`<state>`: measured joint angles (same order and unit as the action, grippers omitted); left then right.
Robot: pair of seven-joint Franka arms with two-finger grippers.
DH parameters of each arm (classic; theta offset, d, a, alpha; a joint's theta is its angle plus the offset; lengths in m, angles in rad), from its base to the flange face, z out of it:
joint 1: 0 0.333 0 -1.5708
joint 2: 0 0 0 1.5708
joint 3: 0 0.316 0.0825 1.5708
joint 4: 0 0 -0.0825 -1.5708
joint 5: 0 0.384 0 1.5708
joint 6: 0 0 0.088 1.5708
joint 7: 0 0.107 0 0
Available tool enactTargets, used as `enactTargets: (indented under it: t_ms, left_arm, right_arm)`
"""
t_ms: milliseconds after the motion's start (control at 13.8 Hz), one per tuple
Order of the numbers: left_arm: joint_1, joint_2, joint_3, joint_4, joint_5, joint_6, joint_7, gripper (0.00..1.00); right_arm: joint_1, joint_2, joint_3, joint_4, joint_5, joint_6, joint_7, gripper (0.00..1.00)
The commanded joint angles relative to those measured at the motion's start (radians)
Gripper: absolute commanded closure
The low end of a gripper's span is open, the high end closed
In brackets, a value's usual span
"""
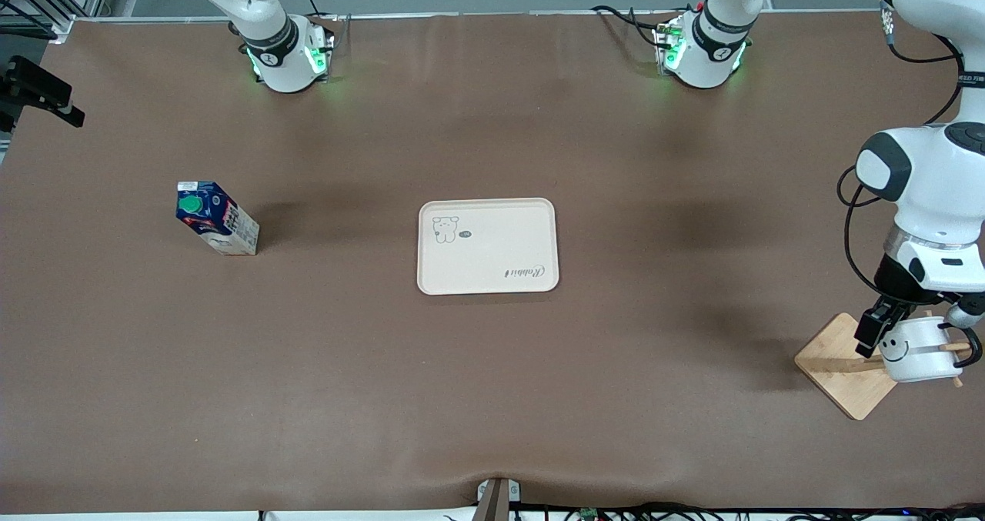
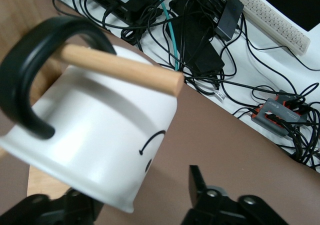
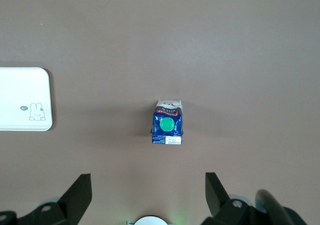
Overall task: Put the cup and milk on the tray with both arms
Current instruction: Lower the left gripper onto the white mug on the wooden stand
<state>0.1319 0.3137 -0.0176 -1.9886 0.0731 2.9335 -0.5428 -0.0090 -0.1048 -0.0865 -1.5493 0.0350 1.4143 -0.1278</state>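
The cup (image 1: 919,352) hangs by its black handle (image 2: 22,85) on a wooden peg (image 2: 120,67) of a stand at the left arm's end of the table, smiley face showing. My left gripper (image 1: 877,328) is open, with a finger on each side of the cup's rim (image 2: 132,195); a gap shows between the cup (image 2: 95,145) and one finger (image 2: 196,185). The milk (image 1: 215,217) stands upright toward the right arm's end. My right gripper (image 3: 147,177) is open and empty, high over the table beside the milk (image 3: 167,127). The tray (image 1: 486,245) lies empty mid-table and also shows in the right wrist view (image 3: 25,100).
The stand's square wooden base (image 1: 835,359) sits near the table's corner. Cables and small devices (image 2: 200,30) lie off the table past the edge by the cup. The black thing at the right arm's end is my right gripper. A clamp (image 1: 496,498) is on the near edge.
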Motion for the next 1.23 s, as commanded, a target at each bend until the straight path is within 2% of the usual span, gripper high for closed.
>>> enactTargets:
  t_ms: [0, 506, 650, 794, 1156]
  left_arm:
    - [0.003, 0.025, 0.002, 0.037, 0.016, 0.012, 0.020, 0.40]
    - [-0.011, 0.031, 0.002, 0.051, 0.016, 0.012, 0.034, 0.83]
    - [-0.014, 0.030, 0.001, 0.050, 0.017, 0.012, 0.034, 0.87]
    - [-0.014, 0.028, -0.005, 0.048, 0.017, 0.010, 0.035, 1.00]
    - [-0.037, 0.002, -0.007, 0.031, 0.024, 0.001, 0.038, 1.00]
  right_arm:
    - [-0.012, 0.011, 0.004, 0.015, 0.014, 0.000, -0.007, 0.00]
    - [-0.009, 0.025, 0.005, 0.017, 0.029, 0.011, -0.007, 0.00]
    - [-0.011, 0.028, 0.004, 0.017, 0.029, 0.012, -0.007, 0.00]
    - [-0.015, 0.030, 0.004, 0.017, 0.028, 0.014, -0.007, 0.00]
    - [-0.016, 0.031, 0.002, 0.017, 0.029, 0.046, -0.006, 0.00]
